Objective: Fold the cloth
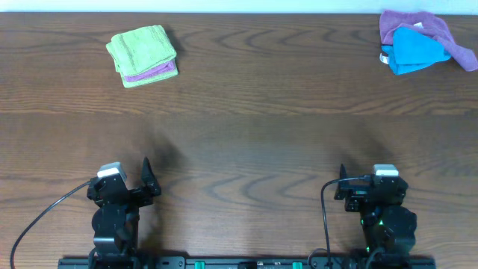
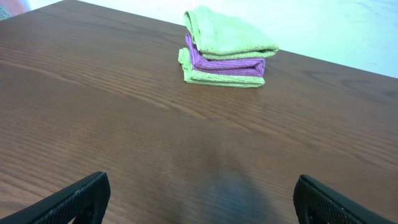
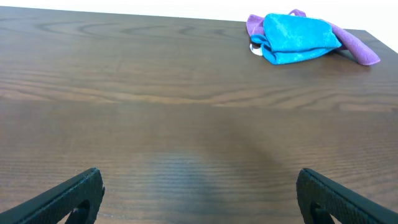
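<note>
The left fingers (image 2: pixel 81 199) and right fingers (image 3: pixel 74 196) are spread wide and hold nothing. They wait at the near edge of the tabletop (image 1: pixel 246 134). The cloth (image 1: pixel 142 46) is probably the folded green one on the far-left pile, on top of a purple cloth (image 2: pixel 224 62), tucked out of the way.

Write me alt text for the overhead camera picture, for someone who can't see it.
At the near edge of a dark wooden table, the robot's left hand and right hand are both open and empty. A folded stack of green and purple cloths sits far left; a crumpled blue cloth lies on a purple cloth far right.
</note>
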